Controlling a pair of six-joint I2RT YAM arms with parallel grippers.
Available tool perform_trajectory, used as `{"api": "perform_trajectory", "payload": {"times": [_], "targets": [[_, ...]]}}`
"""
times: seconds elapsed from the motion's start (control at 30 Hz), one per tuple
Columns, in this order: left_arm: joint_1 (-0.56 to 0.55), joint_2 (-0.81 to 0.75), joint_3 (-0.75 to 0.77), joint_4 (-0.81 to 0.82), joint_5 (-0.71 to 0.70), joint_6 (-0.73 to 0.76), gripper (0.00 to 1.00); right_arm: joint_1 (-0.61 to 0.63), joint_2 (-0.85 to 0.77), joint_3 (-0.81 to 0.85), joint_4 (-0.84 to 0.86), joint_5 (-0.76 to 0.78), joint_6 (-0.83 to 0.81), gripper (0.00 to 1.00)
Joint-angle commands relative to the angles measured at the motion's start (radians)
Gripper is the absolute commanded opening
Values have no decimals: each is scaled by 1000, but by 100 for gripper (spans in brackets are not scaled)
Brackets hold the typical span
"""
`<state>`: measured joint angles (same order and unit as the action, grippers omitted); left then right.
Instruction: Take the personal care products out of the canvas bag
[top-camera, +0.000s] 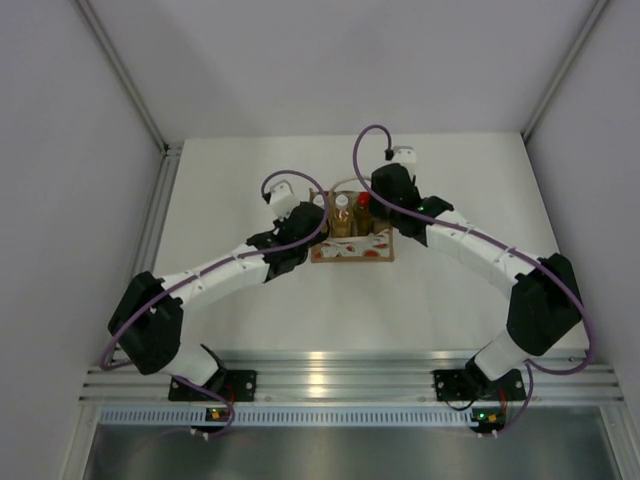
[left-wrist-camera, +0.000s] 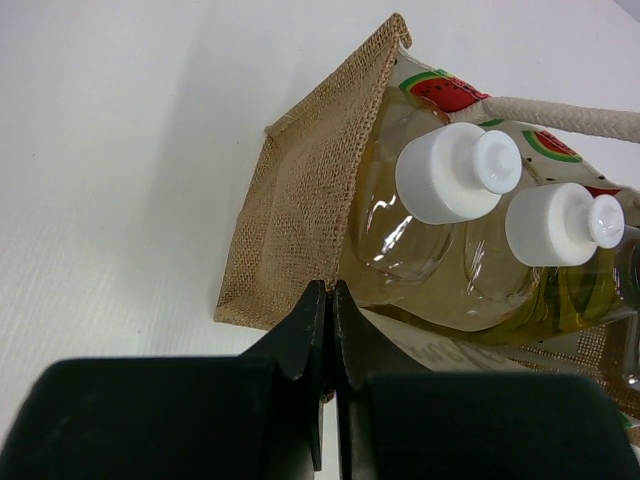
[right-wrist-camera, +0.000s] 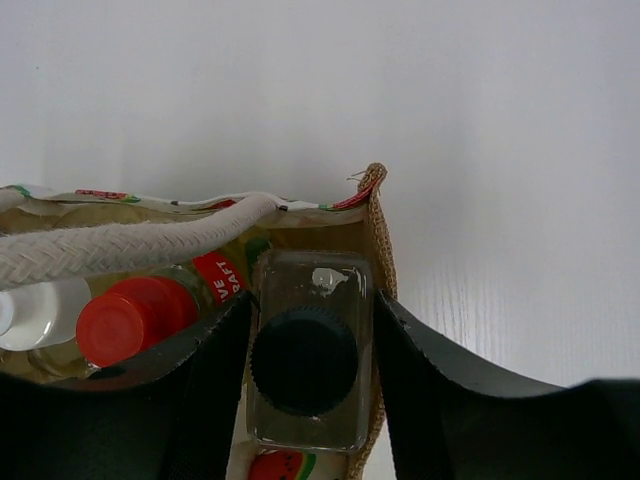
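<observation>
**Right pincer over the bag, seen from the right wrist and from above.** I am reaching my right gripper (right-wrist-camera: 310, 330) down into the canvas bag (top-camera: 350, 245), which is standing in the middle of the table (top-camera: 230, 170) between my two arms. The clear bottle (right-wrist-camera: 310, 285) is standing upright in the end compartment, hard against the burlap end wall (right-wrist-camera: 378, 235). Its dark grey cap (right-wrist-camera: 303, 362) is pointing straight up at my wrist. Its long axis is therefore running along my line of approach, and my two fingers are bracketing its body from either side. The finger on the end-wall side appears to be lying outside the fabric, so the wall is sitting between it and the bottle. Whether the pads are pressing or merely resting alongside, I cannot tell.

The yellow bottle's red cap (right-wrist-camera: 125, 320) is sitting just beside the inner finger, under the white loop handle (right-wrist-camera: 130, 248).

**Left pincer.** I am keeping my left gripper (left-wrist-camera: 328, 320) clenched, fingertips together at the bag's opposite burlap edge. Whether any fabric is caught between them, I cannot tell. The two amber bottles (left-wrist-camera: 420, 260) are leaning at that end, nearer this arm.

I judge that the coming lift is depending on a straight upward pull along the clear bottle's axis.
</observation>
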<state>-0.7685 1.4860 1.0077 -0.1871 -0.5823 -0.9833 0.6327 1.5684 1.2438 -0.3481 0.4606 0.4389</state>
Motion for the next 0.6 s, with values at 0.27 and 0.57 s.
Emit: {"api": "perform_trajectory", "payload": {"times": [0.27,0.57], "targets": [[-23,83,-24,-57,65,-28,0,39,5,-11,-200,-89,-17,55],[-25,82,-12,-57,78,-18,0,39,42,-24,-198,-91,-22,53]]}}
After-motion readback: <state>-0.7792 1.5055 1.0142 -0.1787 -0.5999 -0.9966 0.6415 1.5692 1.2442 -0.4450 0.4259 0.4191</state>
